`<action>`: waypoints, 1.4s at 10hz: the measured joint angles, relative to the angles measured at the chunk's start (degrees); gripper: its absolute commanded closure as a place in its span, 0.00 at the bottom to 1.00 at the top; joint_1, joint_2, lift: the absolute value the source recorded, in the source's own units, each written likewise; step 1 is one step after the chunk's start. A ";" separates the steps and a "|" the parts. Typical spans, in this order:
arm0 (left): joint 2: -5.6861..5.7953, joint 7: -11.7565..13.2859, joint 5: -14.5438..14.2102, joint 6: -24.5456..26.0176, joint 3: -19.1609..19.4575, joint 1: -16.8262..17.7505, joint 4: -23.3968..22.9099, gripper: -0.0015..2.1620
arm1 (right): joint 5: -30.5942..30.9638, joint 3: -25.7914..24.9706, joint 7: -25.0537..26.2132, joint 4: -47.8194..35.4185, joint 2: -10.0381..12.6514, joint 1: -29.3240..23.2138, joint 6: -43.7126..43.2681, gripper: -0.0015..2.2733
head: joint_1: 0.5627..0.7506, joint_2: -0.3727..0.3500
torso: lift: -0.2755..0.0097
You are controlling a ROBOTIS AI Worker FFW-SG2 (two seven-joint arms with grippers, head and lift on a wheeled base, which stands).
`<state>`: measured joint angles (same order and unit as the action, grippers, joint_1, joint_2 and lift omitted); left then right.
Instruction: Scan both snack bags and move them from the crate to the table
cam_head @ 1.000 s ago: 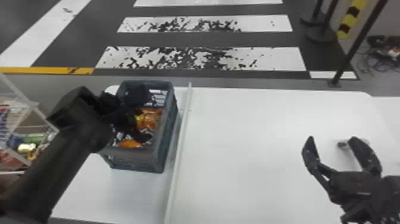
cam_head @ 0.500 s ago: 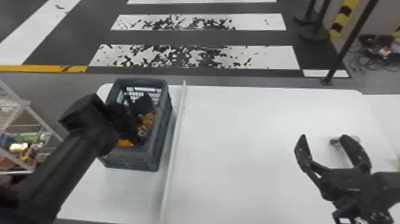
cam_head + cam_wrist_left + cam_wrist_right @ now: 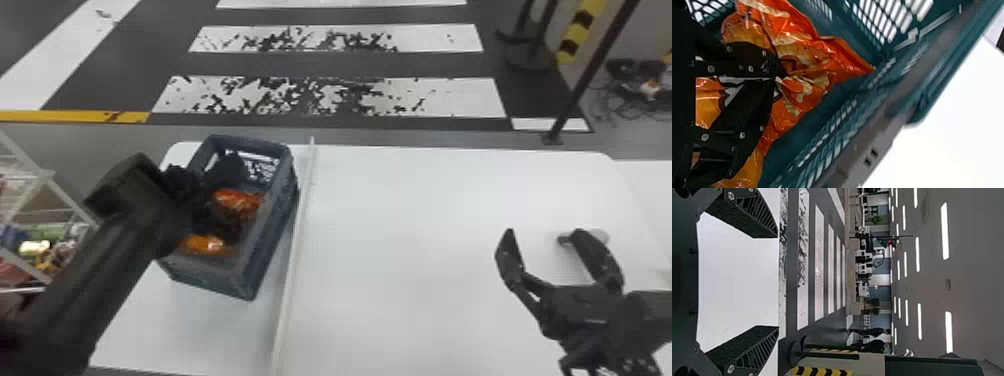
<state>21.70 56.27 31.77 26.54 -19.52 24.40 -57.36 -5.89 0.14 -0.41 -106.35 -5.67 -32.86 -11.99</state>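
At left, in one crate (image 3: 272, 240), the left end effector (image 3: 204, 202) grips one snack bag (image 3: 803, 58); lower right, the right end effector (image 3: 539, 236) gapes.

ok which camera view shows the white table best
The head view: most of the table shows there, with the crate standing on it. The left wrist view has a patch beyond the crate's wall; the right wrist view, a stretch between the fingers of the right tool.

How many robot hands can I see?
2: the left gripper inside the crate, pinching an orange snack bag; the right gripper, open, above the table.
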 measured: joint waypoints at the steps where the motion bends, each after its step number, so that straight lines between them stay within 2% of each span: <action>1: 0.45 -1.13 -0.78 1.59 2.78 -1.15 -2.85 0.98 | 0.00 -0.04 0.01 0.00 0.00 -0.01 0.00 0.05 | 0.70 0.64 | 0.84; 3: 1.08 -3.42 -4.87 5.53 8.41 -3.27 -7.95 0.98 | 0.00 -0.05 0.03 0.00 -0.02 -0.01 0.00 0.05 | 0.70 0.67 | 0.84; 5: 1.98 -2.86 -9.45 7.05 13.39 -4.65 -11.14 0.98 | 0.00 -0.05 0.06 -0.10 -0.04 -0.01 0.12 0.05 | 0.70 0.69 | 0.84; 7: 2.34 -2.99 -10.68 7.22 14.92 -5.62 -12.79 0.98 | 0.00 0.01 0.03 -0.25 -0.04 0.02 0.52 0.05 | 0.70 0.70 | 0.84; 9: 2.34 -1.30 -12.43 8.87 17.29 -6.45 -15.87 0.98 | 0.00 0.04 0.06 -0.34 -0.04 0.08 0.95 0.05 | 0.70 0.70 | 0.84; 11: 2.82 0.44 -13.82 10.67 19.08 -7.11 -18.28 0.98 | 0.00 0.04 0.06 -0.35 -0.04 0.10 1.33 0.05 | 0.70 0.70 | 0.84; 14: 3.38 1.96 -17.32 10.20 24.22 -10.34 -22.11 0.98 | 0.00 0.04 0.06 -0.41 -0.03 0.17 1.68 0.05 | 0.70 0.72 | 0.84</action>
<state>25.08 58.23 14.45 36.74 4.70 14.05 -79.47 -5.89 0.18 -0.35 -106.75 -5.71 -32.69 -10.31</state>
